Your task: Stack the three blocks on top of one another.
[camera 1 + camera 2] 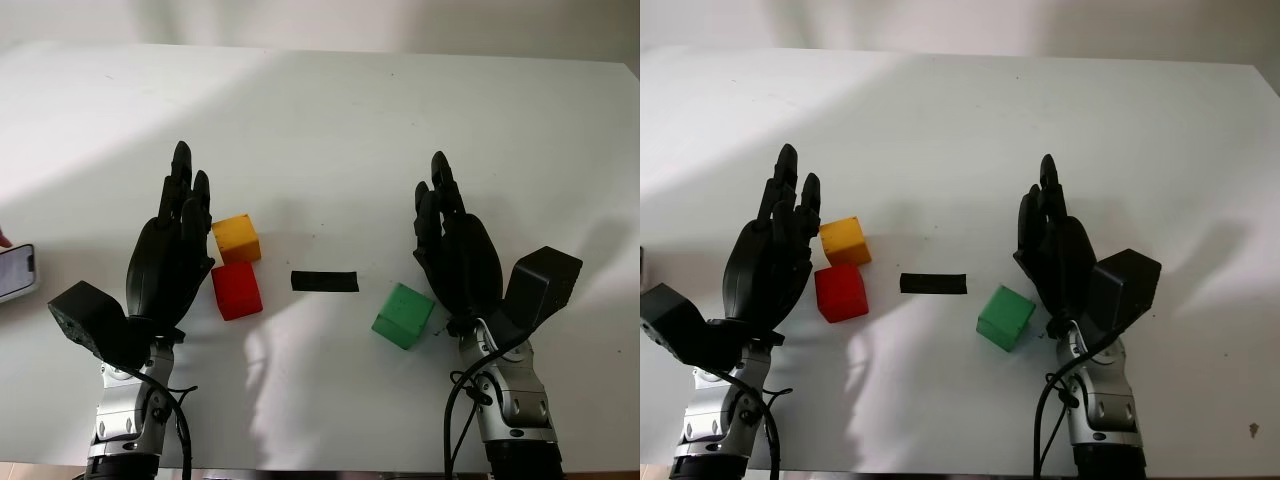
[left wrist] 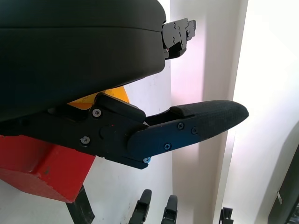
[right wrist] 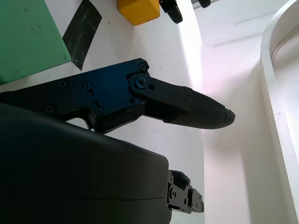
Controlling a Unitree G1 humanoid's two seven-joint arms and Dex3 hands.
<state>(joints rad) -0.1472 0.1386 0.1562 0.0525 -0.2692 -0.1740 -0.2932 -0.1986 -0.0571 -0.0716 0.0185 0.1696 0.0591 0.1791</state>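
White table (image 1: 320, 110), three separate blocks (image 1: 236, 238)

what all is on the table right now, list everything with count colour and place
yellow block: 1, yellow, left of the table's middle, just beyond the red one
red block: 1, red, beside the left hand, nearer the robot than the yellow one
green block: 1, green, right of centre, beside the right hand
tape strip: 1, black, flat between the red and green blocks
phone: 1, white-edged, at the far left edge
table: 1, white
left hand: 1, black, open, left of the red and yellow blocks
right hand: 1, black, open, right of the green block
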